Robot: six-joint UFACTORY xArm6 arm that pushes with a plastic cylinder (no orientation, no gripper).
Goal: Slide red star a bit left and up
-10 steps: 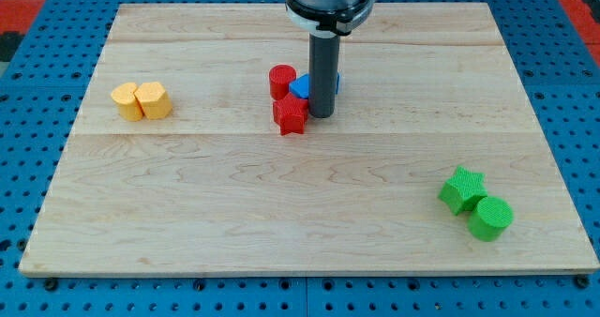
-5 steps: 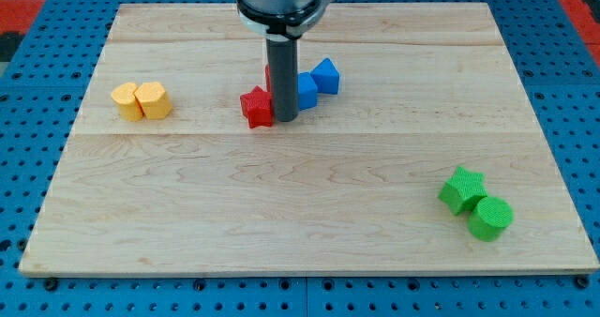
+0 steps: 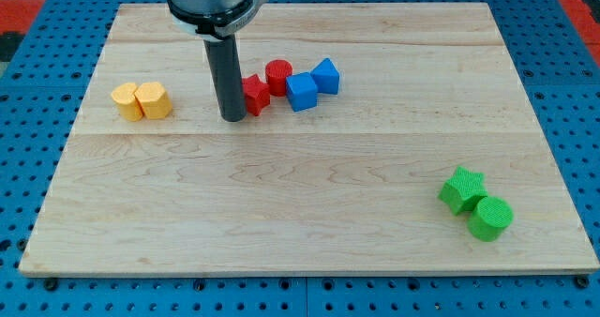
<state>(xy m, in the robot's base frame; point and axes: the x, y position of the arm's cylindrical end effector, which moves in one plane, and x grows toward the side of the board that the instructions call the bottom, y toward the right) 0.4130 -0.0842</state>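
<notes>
Standing my tip [image 3: 232, 118] seemingly touching red star's [image 3: 255, 95] left.

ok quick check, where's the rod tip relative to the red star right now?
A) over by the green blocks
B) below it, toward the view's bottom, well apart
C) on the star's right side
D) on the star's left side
D: my tip sits at the left edge of the red star, with the rod hiding part of the star's left side.

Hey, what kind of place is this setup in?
Probably a robotics lab bench: a wooden board on blue pegboard, coloured blocks like the red star, and my tip just left of it.
</notes>
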